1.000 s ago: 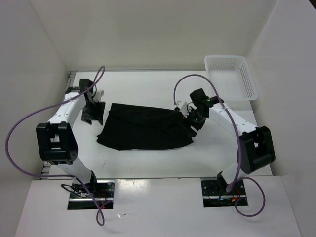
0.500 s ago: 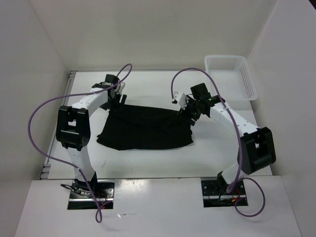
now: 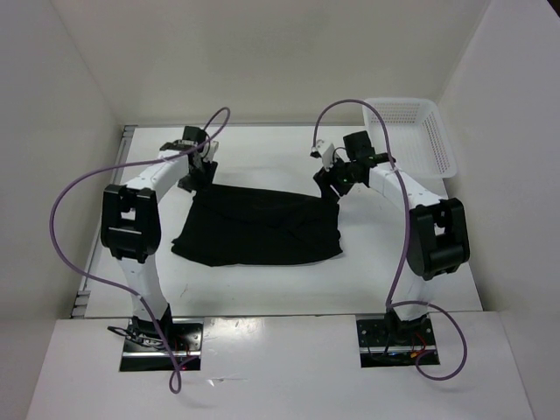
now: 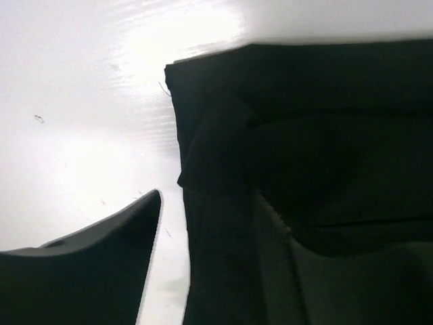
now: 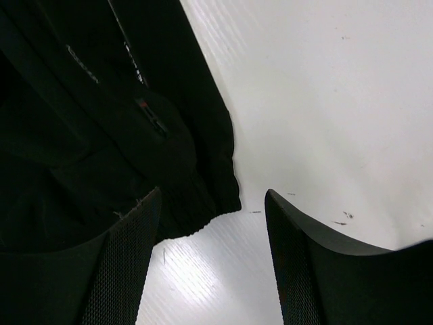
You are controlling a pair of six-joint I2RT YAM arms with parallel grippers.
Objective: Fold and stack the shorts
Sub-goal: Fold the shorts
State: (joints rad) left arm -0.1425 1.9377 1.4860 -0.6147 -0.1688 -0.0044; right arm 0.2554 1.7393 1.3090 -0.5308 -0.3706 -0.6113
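Note:
The black shorts (image 3: 258, 226) lie spread flat in the middle of the white table (image 3: 262, 157). My left gripper (image 3: 193, 173) is low at their far left corner. In the left wrist view the shorts (image 4: 304, 169) fill the right side. One finger (image 4: 88, 271) stands apart from the cloth edge, and the left gripper (image 4: 210, 198) is open with the corner between its jaws. My right gripper (image 3: 332, 185) is at the far right corner. The right gripper (image 5: 213, 200) is open, and the hem corner of the shorts (image 5: 135, 122) reaches between its fingers (image 5: 128, 264).
A white mesh basket (image 3: 411, 136) stands at the far right corner of the table. White walls close in the table on the left, back and right. Purple cables loop above both arms.
The left arm has swung from the left side of the shorts to their far left corner. The right gripper has moved away from me to the far right corner. The shorts' right end lies flatter.

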